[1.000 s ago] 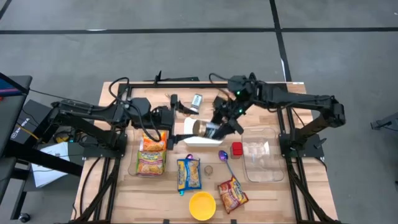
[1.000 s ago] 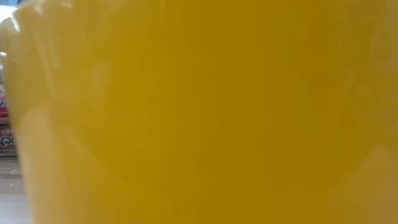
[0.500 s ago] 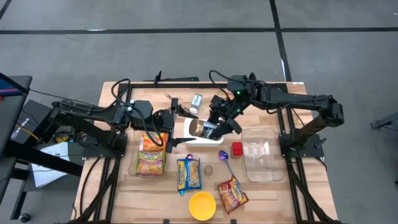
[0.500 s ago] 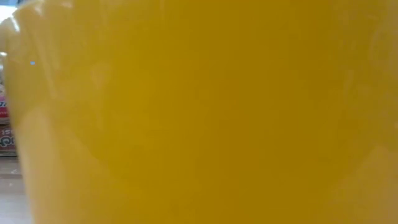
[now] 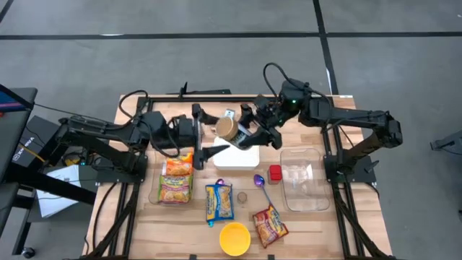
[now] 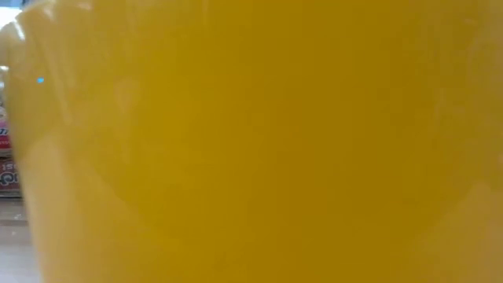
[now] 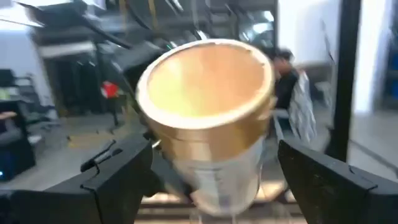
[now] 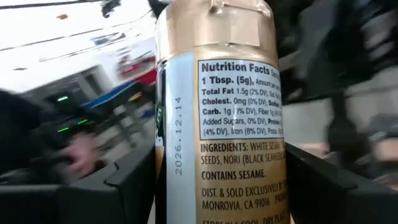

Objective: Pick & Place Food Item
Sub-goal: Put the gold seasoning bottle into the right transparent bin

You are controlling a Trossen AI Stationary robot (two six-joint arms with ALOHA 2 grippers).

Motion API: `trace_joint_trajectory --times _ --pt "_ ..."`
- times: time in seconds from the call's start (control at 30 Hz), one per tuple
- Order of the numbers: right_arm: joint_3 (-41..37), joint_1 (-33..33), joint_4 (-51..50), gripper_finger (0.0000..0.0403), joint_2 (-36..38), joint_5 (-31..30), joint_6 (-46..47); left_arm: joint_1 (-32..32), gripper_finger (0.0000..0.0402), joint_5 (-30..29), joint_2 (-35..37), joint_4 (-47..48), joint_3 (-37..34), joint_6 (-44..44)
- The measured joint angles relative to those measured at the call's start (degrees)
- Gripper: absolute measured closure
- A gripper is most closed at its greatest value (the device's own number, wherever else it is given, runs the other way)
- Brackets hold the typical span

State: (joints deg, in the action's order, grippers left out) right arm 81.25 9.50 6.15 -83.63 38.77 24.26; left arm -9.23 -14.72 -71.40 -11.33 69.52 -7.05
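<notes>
1. i see the right end effector [image 5: 242, 131] clamped on the seasoning jar [image 5: 226, 128], gold lid [image 7: 205, 81] and white label [image 8: 239, 124], holding it off the bench [image 5: 130, 217] above the far edge of the white tray [image 5: 238, 157].
2. my left end effector [image 5: 202, 133] sits just beside the jar with its fingers spread and grasping nothing; the jar's lid faces it.
3. on the bench i count four noodle packets [image 5: 177, 180], a purple spoon [image 5: 260, 182], a red block [image 5: 275, 172], a clear container [image 5: 302, 178] and a yellow bowl [image 5: 234, 238].
4. the low view is filled by the bowl's wall.
</notes>
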Motion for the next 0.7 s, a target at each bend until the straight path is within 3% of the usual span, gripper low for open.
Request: trace_joint_trajectory --times 0.13,0.33,0.7 --pt "0.0 0.0 3.6 0.0132 0.1 -4.0 -1.7 0.5 0.0061 -2.1 0.0 -6.4 -2.7 2.8" --pt "0.0 0.4 9.6 0.0132 0.1 -5.4 -1.8 0.7 0.0061 -4.6 -0.5 -17.6 -7.6 7.7" --pt "0.0 1.1 8.9 0.0132 0.0 -6.0 -2.4 1.0 0.0061 -5.0 -5.2 -33.3 -8.8 7.1"
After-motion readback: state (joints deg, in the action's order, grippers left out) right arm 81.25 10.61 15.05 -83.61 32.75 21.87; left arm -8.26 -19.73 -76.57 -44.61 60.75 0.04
